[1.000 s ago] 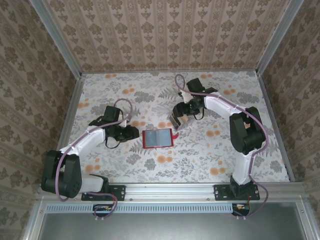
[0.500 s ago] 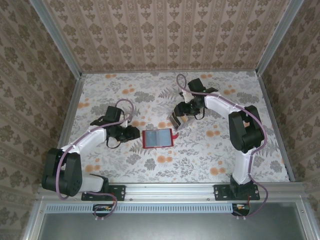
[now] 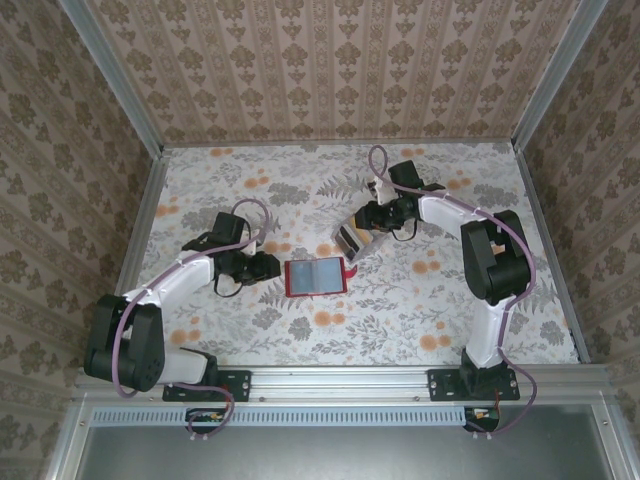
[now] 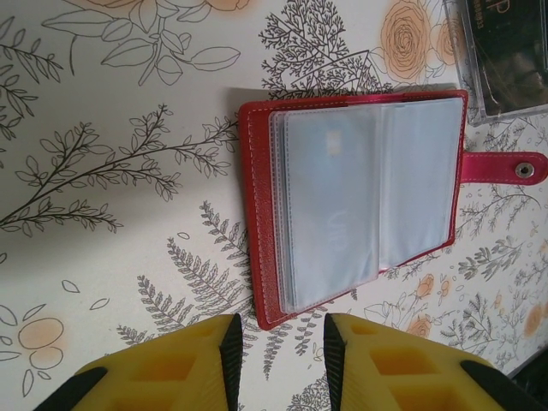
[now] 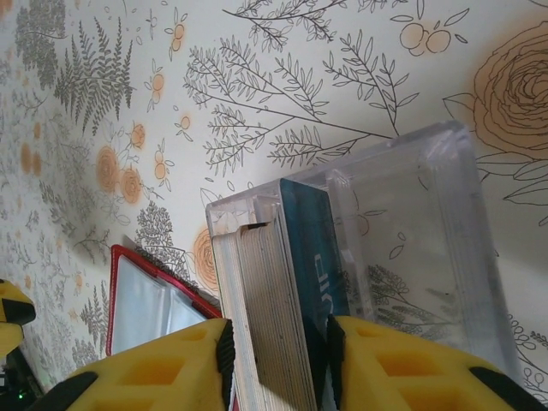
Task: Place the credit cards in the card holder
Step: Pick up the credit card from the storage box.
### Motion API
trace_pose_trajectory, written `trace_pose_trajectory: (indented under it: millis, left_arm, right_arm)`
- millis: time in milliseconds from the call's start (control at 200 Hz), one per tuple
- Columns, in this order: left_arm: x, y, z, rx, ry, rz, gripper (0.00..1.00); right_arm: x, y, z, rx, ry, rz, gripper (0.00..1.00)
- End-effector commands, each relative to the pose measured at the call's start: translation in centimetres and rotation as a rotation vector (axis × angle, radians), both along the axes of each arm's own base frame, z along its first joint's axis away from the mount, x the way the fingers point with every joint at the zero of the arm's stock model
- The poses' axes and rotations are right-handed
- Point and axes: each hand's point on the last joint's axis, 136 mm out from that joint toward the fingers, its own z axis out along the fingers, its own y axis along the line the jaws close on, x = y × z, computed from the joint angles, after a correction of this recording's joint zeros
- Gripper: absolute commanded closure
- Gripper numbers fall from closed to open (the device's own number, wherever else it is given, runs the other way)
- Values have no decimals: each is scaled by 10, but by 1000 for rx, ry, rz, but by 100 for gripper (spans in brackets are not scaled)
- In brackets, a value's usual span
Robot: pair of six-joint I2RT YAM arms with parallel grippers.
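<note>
The red card holder (image 3: 316, 275) lies open on the floral table, clear pockets up (image 4: 360, 197), its tab strap (image 4: 505, 169) pointing right. My left gripper (image 4: 282, 360) is open just short of its near edge, nothing between the fingers; in the top view it (image 3: 271, 265) sits left of the holder. My right gripper (image 5: 276, 360) is closing on a clear plastic case (image 5: 411, 248) holding a stack of credit cards (image 5: 270, 300), a teal one (image 5: 312, 257) outermost. The case (image 3: 349, 238) rests on the table at an angle just beyond the holder's far right corner (image 5: 150, 312).
The table (image 3: 420, 300) has metal rails along its left, right and near edges, and patterned walls behind. The case's open lid half juts past the stack. Both arm bases stand at the near rail.
My right wrist has turned a little while the case stayed near the holder's far right corner. The left arm has hardly moved.
</note>
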Motion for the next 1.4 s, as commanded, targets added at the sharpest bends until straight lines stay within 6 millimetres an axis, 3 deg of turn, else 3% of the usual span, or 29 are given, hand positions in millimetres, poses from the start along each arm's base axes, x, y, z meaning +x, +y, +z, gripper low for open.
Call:
trace_pose_trajectory:
  millis: [0,665,885,1050,1215,1330,1390]
  left_arm:
    - [-4,1,-7,7,15,9,66]
    - [-4,-2,-10,4,27,-4,67]
    - [-4,-4,-11,-4,29,-12,66]
    - [-9,-7,-13,-17,43,-26,66]
    - [-16,-2,-18,6,55,-35,59]
    - [-20,3,-26,36,83,-48,59]
    - [-22,1,-28,28,99,-55,59]
  right_arm:
    - [-2,4,22,58,-29,16,66]
    - [-5,-8,22,-15,-59,19,87]
    - [-5,-23,36,-94,-136,-13,94]
    - [-5,-39,62,-138,-240,-85,96]
    - [-23,-42,92,-91,-299,-134,95]
    - [-51,-26,101,-87,-293,-85,95]
    - [-68,-8,99,-47,-281,-67,95]
